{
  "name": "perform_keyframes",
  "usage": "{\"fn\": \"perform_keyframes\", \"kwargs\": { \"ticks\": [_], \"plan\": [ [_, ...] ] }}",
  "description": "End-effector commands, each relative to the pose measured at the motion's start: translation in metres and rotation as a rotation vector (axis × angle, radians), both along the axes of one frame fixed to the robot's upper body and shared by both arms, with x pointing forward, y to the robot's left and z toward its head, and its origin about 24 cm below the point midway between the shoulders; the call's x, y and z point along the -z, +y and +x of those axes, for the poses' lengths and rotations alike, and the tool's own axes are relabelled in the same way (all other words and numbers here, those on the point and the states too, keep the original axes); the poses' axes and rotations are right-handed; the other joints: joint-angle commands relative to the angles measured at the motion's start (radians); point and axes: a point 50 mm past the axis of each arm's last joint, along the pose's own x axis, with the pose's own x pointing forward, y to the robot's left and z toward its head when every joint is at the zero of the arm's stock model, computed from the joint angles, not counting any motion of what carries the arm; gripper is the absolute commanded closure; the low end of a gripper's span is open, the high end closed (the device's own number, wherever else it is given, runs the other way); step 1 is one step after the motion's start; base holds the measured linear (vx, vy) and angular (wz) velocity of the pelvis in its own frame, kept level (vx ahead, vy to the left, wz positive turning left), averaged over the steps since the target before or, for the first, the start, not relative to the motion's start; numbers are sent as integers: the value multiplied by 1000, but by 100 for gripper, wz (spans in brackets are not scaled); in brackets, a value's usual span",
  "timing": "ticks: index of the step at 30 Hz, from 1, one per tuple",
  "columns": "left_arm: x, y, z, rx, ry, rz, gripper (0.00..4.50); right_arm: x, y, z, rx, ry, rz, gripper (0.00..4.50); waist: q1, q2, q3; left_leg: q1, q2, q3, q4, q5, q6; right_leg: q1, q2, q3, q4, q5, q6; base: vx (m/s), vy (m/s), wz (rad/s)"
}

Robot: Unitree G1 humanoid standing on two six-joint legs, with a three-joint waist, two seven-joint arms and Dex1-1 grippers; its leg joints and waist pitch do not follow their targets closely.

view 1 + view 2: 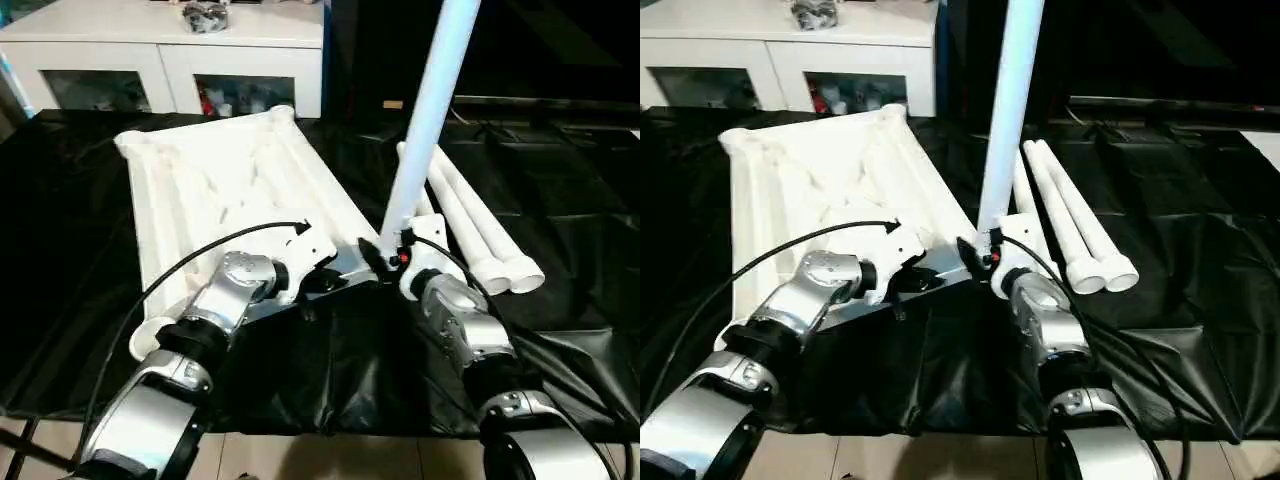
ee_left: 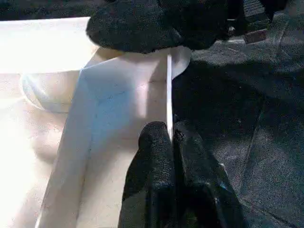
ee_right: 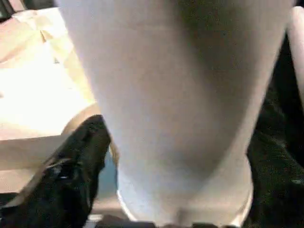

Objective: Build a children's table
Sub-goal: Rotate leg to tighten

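The children's table top (image 1: 230, 190) lies ribs-up on the black-draped bench; my left fingers (image 2: 168, 147) pinch its thin rim. One leg (image 1: 425, 120) stands at its corner socket between my spread right fingers (image 1: 392, 250). Light, stiff, slippery plastic: grip low.

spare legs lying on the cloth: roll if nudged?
Probably. The spare legs are smooth round tubes lying loose on black cloth, so a sideways push should roll them. Their flared ends may curve the roll. They look rigid and likely light, being hollow.

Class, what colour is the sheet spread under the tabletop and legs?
Black: the sheet shows best in the left eye view.
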Motion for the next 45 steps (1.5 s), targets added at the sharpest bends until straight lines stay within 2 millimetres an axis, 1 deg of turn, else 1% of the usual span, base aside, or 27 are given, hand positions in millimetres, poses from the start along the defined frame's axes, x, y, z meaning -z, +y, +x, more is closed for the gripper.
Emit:
{"fn": "perform_keyframes", "kwargs": {
  "ticks": [1, 3, 6, 7, 8, 9, 11, 13, 14, 17, 18, 20, 22, 25, 26, 29, 30, 33, 36, 38, 39, 40, 41, 42, 43, 44, 45],
  "plan": [
    [0, -11, -5, 56, -14, -6, 450, 12, 30, -12, -155, 68, 57, 52, 2, 5, -47, 7, 104, -57, -75, -240, 30, 32, -140, 88, -86, -307, -162, 0, 0, 0],
    [1, -5, -7, 84, -14, -6, 450, 9, 26, -14, -224, 40, 61, 52, 1, 4, -48, 5, 102, -57, -75, -242, 36, 34, -139, 88, -86, -302, -163, 0, 0, 0],
    [1, 2, -9, 124, -6, -8, 450, 5, 19, -17, -305, 17, 59, 52, 5, 3, -50, 3, 102, -54, -72, -208, 58, 37, -138, 88, -81, -266, -166, 0, 0, 0],
    [0, 7, -11, 158, 0, -10, 450, 2, 13, -21, -371, 0, 50, 52, 5, 3, -50, 2, 103, -54, -72, -201, 61, 38, -137, 87, -79, -257, -169, 0, 0, 0],
    [0, 8, -11, 165, 2, -10, 450, 2, 12, -21, -386, -3, 48, 52, 9, 1, -51, -1, 101, -52, -71, -184, 70, 41, -134, 84, -77, -240, -169, 0, 0, 0],
    [-1, 13, -14, 206, 5, -12, 450, -1, 6, -25, -453, -19, 43, 52, 13, 2, -53, -3, 102, -50, -69, -163, 82, 41, -133, 84, -73, -215, -170, 0, 0, 0],
    [-1, 17, -17, 256, 9, -18, 450, -4, 1, -28, -504, -34, 34, 52, 18, 0, -56, -5, 103, -49, -66, -133, 96, 41, -132, 83, -65, -169, -175, 0, 0, 0],
    [-1, 25, -19, 298, 20, 3, 450, -7, -7, -34, -588, -33, 26, 52, 25, 2, -60, -3, 104, -47, -62, -113, 107, 39, -131, 82, -60, -133, -180, 0, 0, 0],
    [-1, 29, -20, 312, 29, 10, 450, -7, -10, -36, -629, -26, 18, 52, 34, 4, -62, -2, 108, -46, -61, -100, 119, 36, -128, 81, -55, -100, -183, 0, 0, 0],
    [-2, 37, -21, 347, 46, 21, 450, -9, -18, -46, -760, -1, -22, 52, 45, 3, -63, 1, 108, -46, -60, -97, 118, 33, -128, 80, -52, -78, -186, 0, 0, 0],
    [-2, 38, -21, 355, 51, 20, 450, -10, -20, -49, -788, 7, -28, 52, 50, 6, -62, 4, 111, -44, -60, -108, 115, 28, -130, 82, -53, -84, -188, 0, 0, 0],
    [-3, 41, -22, 373, 57, 23, 450, -10, -22, -53, -837, 20, -40, 77, 55, 4, -61, 1, 112, -47, -62, -116, 103, 31, -132, 81, -54, -100, -185, 0, 0, 0],
    [-4, 44, -22, 387, 61, 31, 450, -11, -23, -56, -883, 26, -55, 83, 59, 2, -60, 1, 109, -46, -61, -125, 91, 32, -134, 82, -57, -128, -178, 0, 0, 0],
    [-4, 45, -22, 396, 62, 35, 450, -12, -24, -57, -902, 29, -54, 116, 62, 3, -59, 2, 110, -46, -62, -131, 82, 30, -133, 81, -59, -151, -171, 0, 0, 0],
    [-4, 46, -22, 403, 65, 37, 450, -13, -24, -59, -916, 35, -44, 125, 62, 3, -60, 0, 110, -48, -62, -128, 78, 33, -134, 82, -59, -150, -169, 0, 0, 0],
    [-4, 46, -22, 406, 69, 35, 450, -14, -23, -61, -924, 38, -32, 135, 64, 2, -61, 0, 109, -47, -61, -123, 78, 32, -134, 82, -58, -147, -167, 0, 0, 0],
    [-4, 46, -22, 406, 69, 33, 450, -14, -23, -62, -925, 38, -28, 149, 66, 2, -61, 0, 109, -48, -61, -122, 78, 32, -135, 81, -58, -147, -167, 0, 0, 0],
    [-2, 44, -21, 382, 66, 24, 450, -10, -20, -63, -896, 42, -4, 162, 67, 2, -61, 0, 110, -48, -60, -121, 78, 32, -135, 81, -58, -150, -166, 0, 0, 0],
    [0, 38, -16, 298, 54, 12, 450, -3, -17, -58, -768, 43, 19, 167, 67, 1, -60, -1, 109, -48, -61, -129, 68, 31, -137, 81, -62, -177, -163, 0, 0, 0],
    [1, 31, -12, 230, 41, -1, 450, 2, -14, -53, -661, 43, 26, 169, 60, -2, -54, 4, 105, -48, -64, -167, 48, 28, -139, 81, -75, -269, -150, 0, 0, 0],
    [1, 25, -8, 184, 24, -5, 450, 8, -12, -48, -550, 49, 24, 170, 59, 0, -52, 6, 105, -49, -65, -180, 41, 26, -140, 81, -79, -303, -144, 0, 0, 0],
    [1, 21, -6, 159, 15, -3, 450, 11, -10, -44, -478, 49, 22, 170, 47, 0, -40, 14, 102, -54, -70, -249, 14, 20, -141, 78, -99, -440, -123, 0, 0, 0],
    [1, 17, -4, 135, 1, 0, 450, 14, -8, -41, -416, 50, 22, 170, 45, 0, -38, 21, 101, -56, -70, -276, 6, 19, -144, 76, -108, -494, -109, 0, 0, 0],
    [1, 13, -3, 113, -3, -3, 450, 17, -7, -38, -358, 57, 22, 170, 38, 1, -35, 29, 98, -59, -70, -312, -4, 17, -145, 74, -118, -566, -85, 0, 0, 0],
    [1, 6, -1, 79, -9, -9, 450, 20, -5, -34, -274, 70, 29, 171, 33, 1, -35, 31, 99, -61, -70, -327, -9, 16, -145, 73, -119, -584, -80, 0, 0, 0],
    [1, 1, 1, 55, -17, -16, 450, 22, -2, -31, -218, 79, 42, 171, 24, 0, -37, 29, 99, -64, -73, -339, -17, 17, -145, 71, -121, -594, -71, 0, 0, 0],
    [0, -2, 1, 41, -22, -19, 450, 23, 0, -29, -187, 84, 51, 171, 21, 1, -39, 29, 101, -67, -74, -341, -21, 18, -144, 72, -120, -586, -70, 0, 0, 0]
  ]
}}
